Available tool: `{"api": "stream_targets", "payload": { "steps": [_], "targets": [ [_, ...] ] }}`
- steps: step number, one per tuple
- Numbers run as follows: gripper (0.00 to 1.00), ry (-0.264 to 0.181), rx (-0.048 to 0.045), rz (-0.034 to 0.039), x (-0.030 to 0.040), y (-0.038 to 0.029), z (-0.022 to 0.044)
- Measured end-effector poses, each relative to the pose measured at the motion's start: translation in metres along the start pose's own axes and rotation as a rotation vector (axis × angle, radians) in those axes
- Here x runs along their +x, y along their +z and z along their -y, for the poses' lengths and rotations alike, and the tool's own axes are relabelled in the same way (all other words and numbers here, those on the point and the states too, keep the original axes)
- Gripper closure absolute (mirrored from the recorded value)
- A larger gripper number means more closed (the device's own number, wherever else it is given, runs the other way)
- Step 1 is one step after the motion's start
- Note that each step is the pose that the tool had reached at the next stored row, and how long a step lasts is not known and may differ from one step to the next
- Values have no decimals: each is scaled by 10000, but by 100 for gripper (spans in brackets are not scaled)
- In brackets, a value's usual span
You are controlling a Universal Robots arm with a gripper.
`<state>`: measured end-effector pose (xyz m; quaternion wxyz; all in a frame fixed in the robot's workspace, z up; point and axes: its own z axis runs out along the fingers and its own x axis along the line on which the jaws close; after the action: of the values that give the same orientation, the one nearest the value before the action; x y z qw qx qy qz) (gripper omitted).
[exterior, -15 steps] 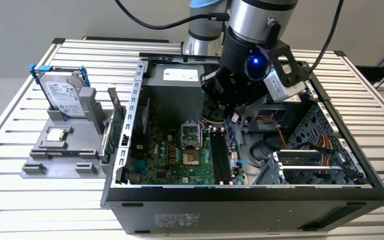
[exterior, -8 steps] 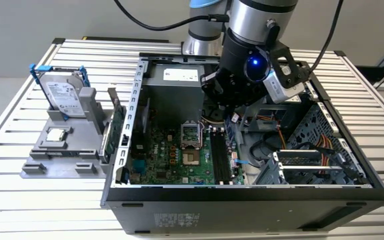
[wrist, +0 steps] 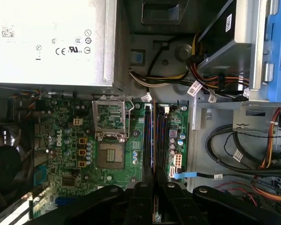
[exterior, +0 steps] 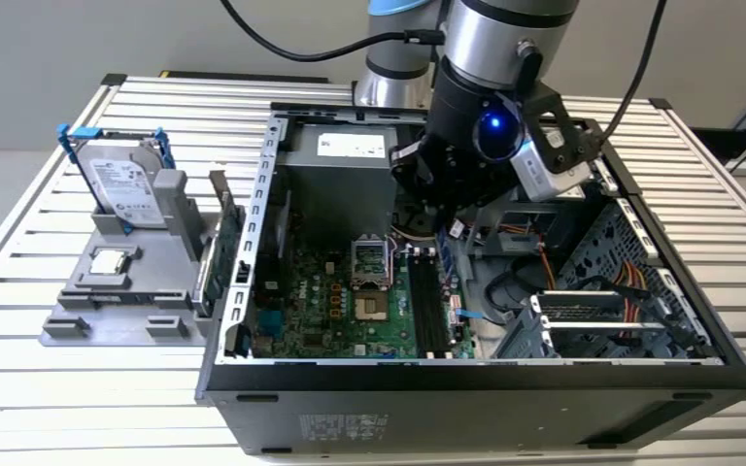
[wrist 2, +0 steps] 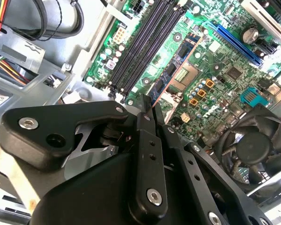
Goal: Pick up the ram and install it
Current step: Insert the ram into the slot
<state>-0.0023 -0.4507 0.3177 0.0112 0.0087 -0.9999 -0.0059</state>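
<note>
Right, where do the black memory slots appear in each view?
Exterior view: long black memory slots, on the exterior view's right of the square silver socket.
First wrist view: slots beside that socket.
Second wrist view: slots near the board's edge.
Shared landmark: flat green motherboard.

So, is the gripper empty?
No, the gripper is shut on the ram, a thin board edge-on between its fingers above the motherboard.

I saw the ram (wrist: 154, 192) edge-on in the first wrist view, a thin brownish sliver. It stood upright, pinched between the gripper (wrist: 154, 174) fingers. It hung over the motherboard, in line with the long black memory slots (wrist: 152, 136). I could not tell whether it touched them.
</note>
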Motion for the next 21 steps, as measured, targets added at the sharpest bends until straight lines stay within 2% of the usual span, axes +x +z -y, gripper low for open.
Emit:
{"api": "stream_targets", "payload": {
  "steps": [6,15,21],
  "targets": [
    [100,166,-1,1,-1,38,0],
    [100,1168,-23,13,-3,107,1],
    [100,1196,-28,20,-4,117,1]
  ]
}}
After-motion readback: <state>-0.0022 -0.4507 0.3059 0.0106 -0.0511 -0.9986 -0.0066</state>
